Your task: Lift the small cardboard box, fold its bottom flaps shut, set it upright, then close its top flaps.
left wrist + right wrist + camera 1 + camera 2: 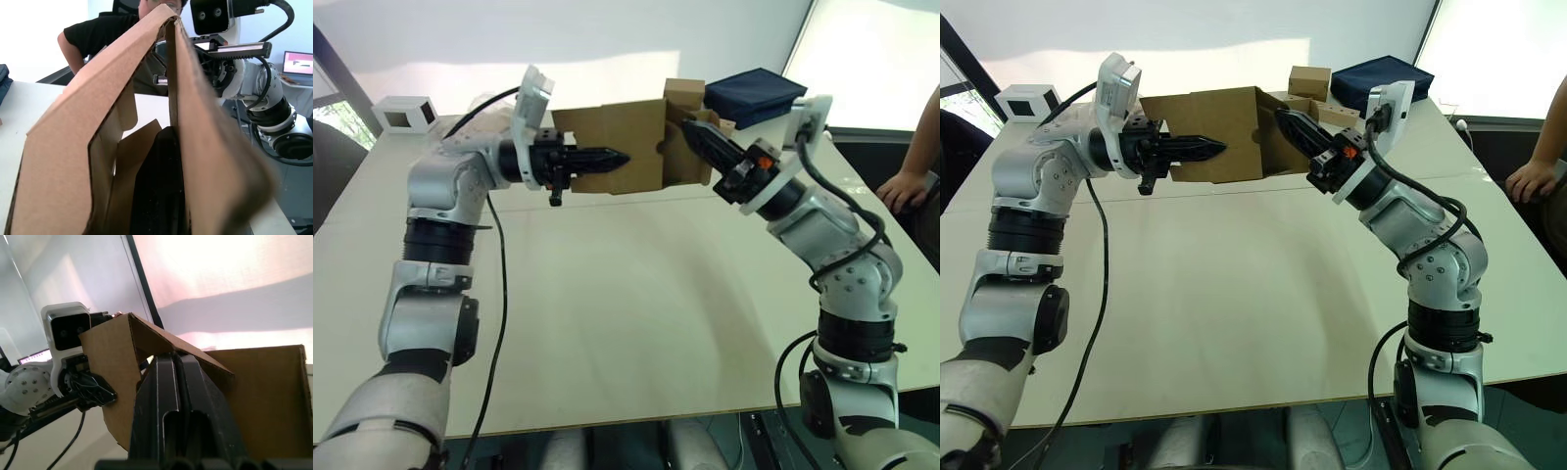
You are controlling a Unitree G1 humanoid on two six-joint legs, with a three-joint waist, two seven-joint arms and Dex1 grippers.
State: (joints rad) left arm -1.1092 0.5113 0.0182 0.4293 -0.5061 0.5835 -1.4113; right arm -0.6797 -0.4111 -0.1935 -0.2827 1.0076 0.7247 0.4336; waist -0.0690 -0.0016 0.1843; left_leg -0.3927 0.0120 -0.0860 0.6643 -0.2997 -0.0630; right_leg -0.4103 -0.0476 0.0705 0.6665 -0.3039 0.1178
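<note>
Small cardboard box (1224, 132): held up in the air above the far half of the bench (1253, 294), between the two arms, clear of the surface; its broad brown side faces the head camera
Flaps: in the left wrist view a hinged flap (122, 147) hangs loose inside the open end, not folded shut
Left tool (1206, 148): points sideways toward the robot's right, its two black fingers pressed together on the front panel of the box; the left wrist view shows cardboard on both sides of the dark finger, so it is clamped on a wall of the box
Right tool (1291, 124): reaches in from the right at the box's right end; in the right wrist view its fingers (168, 396) lie tight together with nothing between them, their tips against a flap
Tan box (1309, 82): cube-like, sits on the far bench behind the held box
White box (1026, 101): far left corner of the bench, dark window facing forward
Dark blue bag (1386, 80): far right of the bench
Person's hand (1526, 181): rests at the right edge of the bench
</note>
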